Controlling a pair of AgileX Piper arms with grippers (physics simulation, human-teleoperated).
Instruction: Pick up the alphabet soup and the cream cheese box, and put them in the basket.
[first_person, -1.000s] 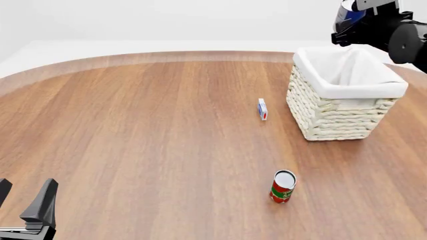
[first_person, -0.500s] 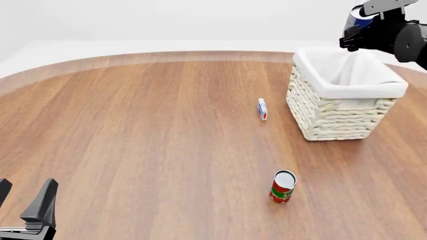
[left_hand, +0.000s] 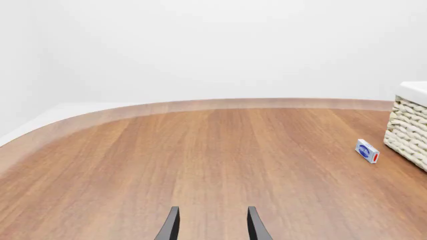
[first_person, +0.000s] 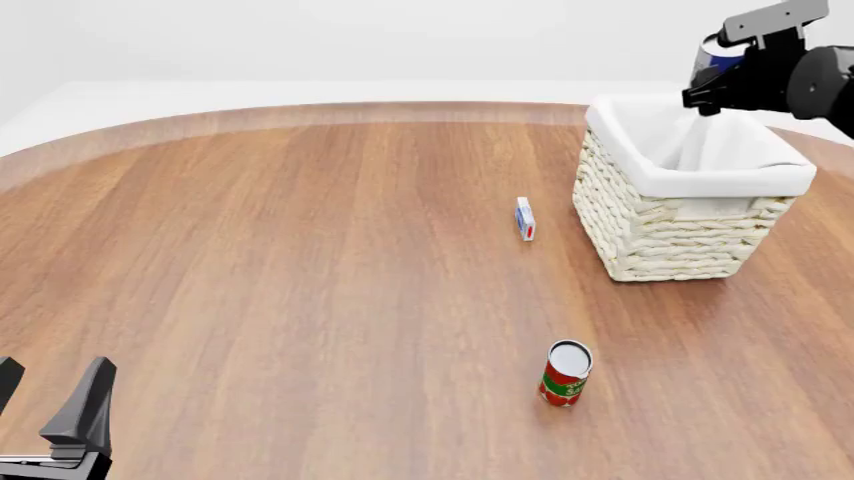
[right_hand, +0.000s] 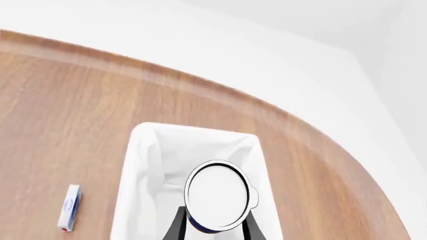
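Right gripper (first_person: 717, 72) hangs in the air above the basket's far rim, toward the table's far right corner, its two dark fingers (right_hand: 175, 227) closed against the sides of the alphabet soup (right_hand: 218, 196). The can is carried upright, clear of the basket; the right wrist view looks straight down on its round silver top with a band of blue label showing at the edge, and the white cloth lining lies directly beneath it.

The basket (first_person: 667, 225) stands near the right edge of the table, woven cream walls with the cloth folded over its rim. Nothing can be seen lying inside, though the can covers part of the interior. Just beside its left wall, apart from it, the cream cheese box (first_person: 525, 218) rests on the wood on one narrow side.

Nearer the table's front edge, well apart from both, stands a red-and-green can (first_person: 565, 373), upright.

At the front left corner the left gripper (first_person: 51, 418) sits low, fingers parted and holding nothing.
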